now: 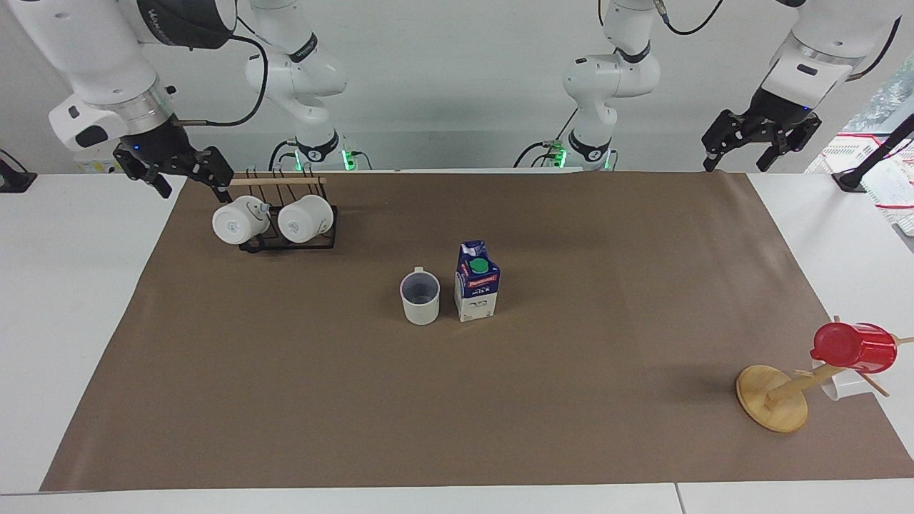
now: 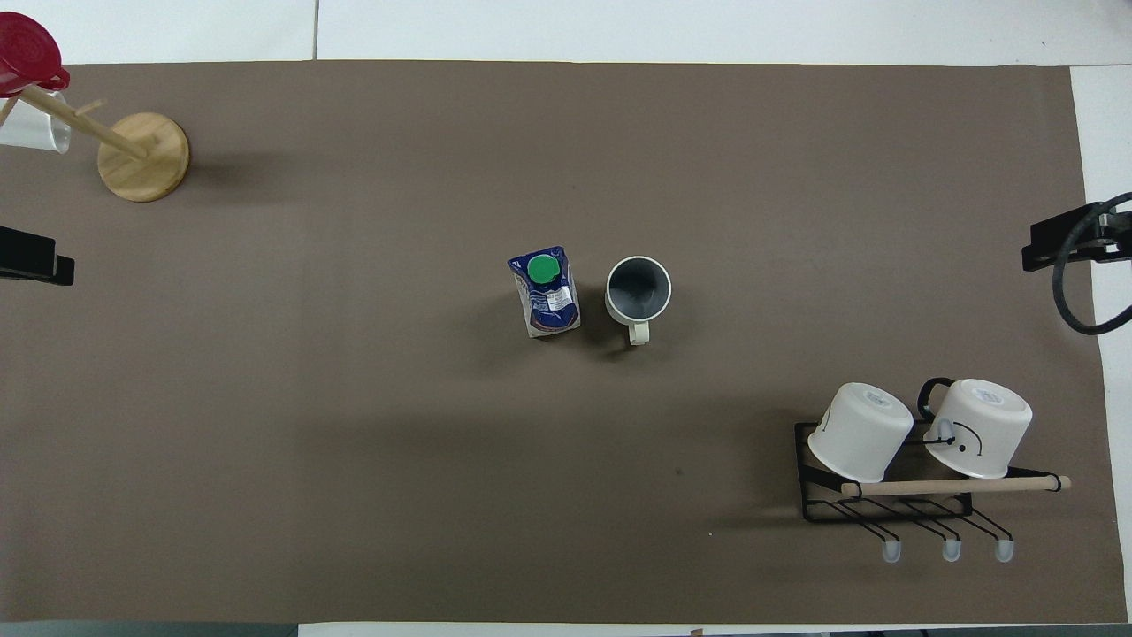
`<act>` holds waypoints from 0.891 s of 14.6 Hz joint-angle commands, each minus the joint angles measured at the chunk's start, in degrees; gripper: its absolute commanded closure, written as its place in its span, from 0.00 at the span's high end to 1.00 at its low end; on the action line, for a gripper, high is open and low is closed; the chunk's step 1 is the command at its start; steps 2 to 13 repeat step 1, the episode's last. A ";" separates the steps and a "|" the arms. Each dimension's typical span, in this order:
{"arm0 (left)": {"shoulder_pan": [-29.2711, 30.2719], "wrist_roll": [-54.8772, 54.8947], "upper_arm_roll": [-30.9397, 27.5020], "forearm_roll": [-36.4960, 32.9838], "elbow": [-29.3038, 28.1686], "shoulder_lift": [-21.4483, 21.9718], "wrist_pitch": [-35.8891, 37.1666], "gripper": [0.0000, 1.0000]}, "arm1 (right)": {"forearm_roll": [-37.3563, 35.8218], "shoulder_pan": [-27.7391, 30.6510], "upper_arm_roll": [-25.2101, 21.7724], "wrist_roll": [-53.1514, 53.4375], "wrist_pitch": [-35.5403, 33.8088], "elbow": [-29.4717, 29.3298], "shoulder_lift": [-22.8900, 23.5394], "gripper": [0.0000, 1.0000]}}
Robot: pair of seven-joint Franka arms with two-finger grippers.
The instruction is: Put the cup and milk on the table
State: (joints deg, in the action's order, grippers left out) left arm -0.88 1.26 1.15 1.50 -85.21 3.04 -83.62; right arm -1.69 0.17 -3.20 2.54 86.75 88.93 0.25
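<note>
The cup (image 1: 420,298) (image 2: 638,290), off-white with a grey-blue inside, stands upright on the brown paper sheet (image 1: 457,414) in the middle of the table (image 1: 71,300). Its handle points toward the robots. Right beside it, toward the left arm's end, stands the milk (image 1: 476,281) (image 2: 545,292), a blue and white carton with a green cap. My right gripper (image 1: 189,185) (image 2: 1061,243) hangs open over the middle of the paper's edge at the right arm's end, holding nothing. My left gripper (image 1: 735,163) (image 2: 35,257) is open and raised near the middle of the paper's edge at the left arm's end.
A black wire rack (image 1: 289,239) (image 2: 884,509) carrying two white mugs lies nearer to the robots, toward the right arm's end. A wooden mug tree (image 1: 775,398) (image 2: 141,155) with a red cup (image 1: 853,348) stands at the left arm's end, farther from the robots.
</note>
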 commanded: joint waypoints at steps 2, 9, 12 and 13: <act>0.35 0.50 0.17 -0.88 -1.98 2.67 0.21 1.00 | -1.04 0.44 0.47 -1.31 1.23 1.16 -0.61 1.00; 0.35 0.50 0.17 -0.88 -1.98 2.67 0.21 1.00 | -1.04 0.44 0.47 -1.31 1.23 1.16 -0.61 1.00; 0.35 0.50 0.17 -0.88 -1.98 2.67 0.21 1.00 | -1.04 0.44 0.47 -1.31 1.23 1.16 -0.61 1.00; 0.35 0.50 0.17 -0.88 -1.98 2.67 0.21 1.00 | -1.04 0.44 0.47 -1.31 1.23 1.16 -0.61 1.00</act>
